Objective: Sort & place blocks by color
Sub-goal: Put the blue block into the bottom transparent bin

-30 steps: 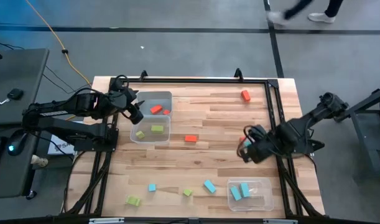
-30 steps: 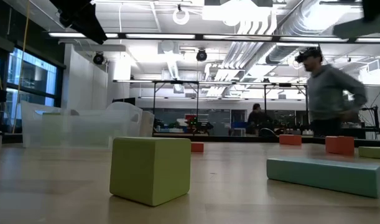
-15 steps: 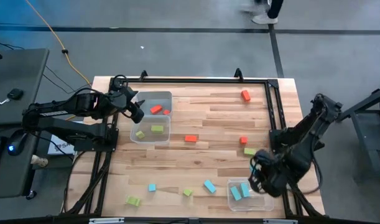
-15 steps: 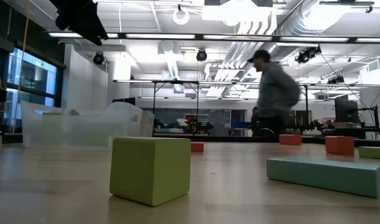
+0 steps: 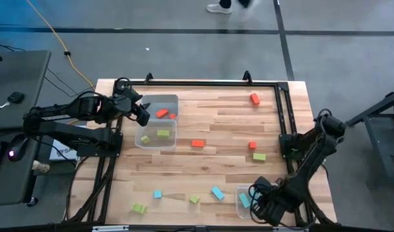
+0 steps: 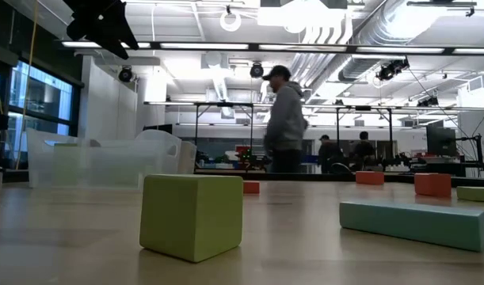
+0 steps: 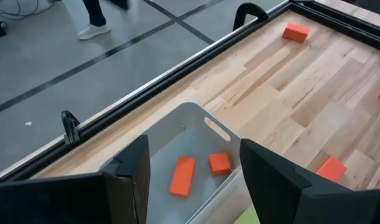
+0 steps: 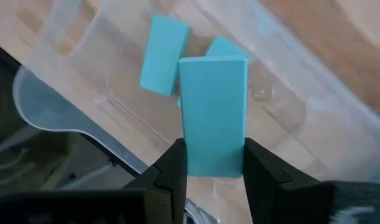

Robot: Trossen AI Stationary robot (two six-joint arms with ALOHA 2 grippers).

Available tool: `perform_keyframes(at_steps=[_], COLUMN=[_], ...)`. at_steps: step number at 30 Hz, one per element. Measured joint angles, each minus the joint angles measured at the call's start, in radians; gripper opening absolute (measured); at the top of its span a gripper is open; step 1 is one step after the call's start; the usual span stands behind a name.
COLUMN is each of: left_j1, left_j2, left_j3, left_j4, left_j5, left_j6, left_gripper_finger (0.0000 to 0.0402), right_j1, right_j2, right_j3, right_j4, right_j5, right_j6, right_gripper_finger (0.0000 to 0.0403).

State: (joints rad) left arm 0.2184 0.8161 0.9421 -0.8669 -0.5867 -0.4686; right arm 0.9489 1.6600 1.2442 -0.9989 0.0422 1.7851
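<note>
My right gripper [image 5: 260,201] hovers over the clear tub [image 5: 240,191] at the table's near right corner, shut on a teal bar [image 8: 212,106]. Two more teal blocks [image 8: 163,55] lie in that tub. My left gripper [image 5: 142,116] waits open above the far-left tub [image 7: 196,127], which holds two red blocks [image 7: 182,176]. The tub beside it [image 5: 157,137] holds green blocks. Loose red [image 5: 197,144], green [image 5: 259,156] and teal [image 5: 216,192] blocks rest flat on the wood. In the low view a green cube [image 6: 192,215] and a teal bar [image 6: 420,223] stand closest. My right gripper pinches the teal bar between its two fingers [image 8: 173,163], which sit on its two long sides near one end [image 8: 212,163]. It comes from above, pointing down. The bar runs on past the fingertips and is lifted clear above the tub's floor.
A black rail frame [image 5: 284,116] borders the table's left, right and far edges. Other loose blocks: red [image 5: 255,98] near the far edge, teal [image 5: 157,194] and green [image 5: 138,208] near the near edge. A person [image 6: 285,119] walks in the room beyond.
My right gripper has swung from the table's right middle toward the near edge and now stands over the near-right tub. Its move has uncovered a red and a green block. Beyond the far edge a person has walked from right to left.
</note>
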Motion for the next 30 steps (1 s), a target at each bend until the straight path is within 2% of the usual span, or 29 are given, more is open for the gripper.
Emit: perform_keyframes(at_steps=[4,14,30], left_j1=[0.000,0.000,0.000], left_j2=[0.000,0.000,0.000], left_j3=[0.000,0.000,0.000], left_j4=[0.000,0.000,0.000], left_j5=[0.000,0.000,0.001], left_j6=[0.000,0.000,0.000], left_gripper_finger=[0.0181,0.0181,0.0181], right_j1=[-0.016,-0.082,-0.138], right_j2=[0.047,0.117,0.128], right_j3=[0.000,0.000,0.000], right_j4=[0.044,0.018,0.016], right_j5=[-0.021,-0.089,-0.139], right_j6=[-0.034,-0.105,-0.196], right_gripper_finger=[0.0097,0.0097,0.0120])
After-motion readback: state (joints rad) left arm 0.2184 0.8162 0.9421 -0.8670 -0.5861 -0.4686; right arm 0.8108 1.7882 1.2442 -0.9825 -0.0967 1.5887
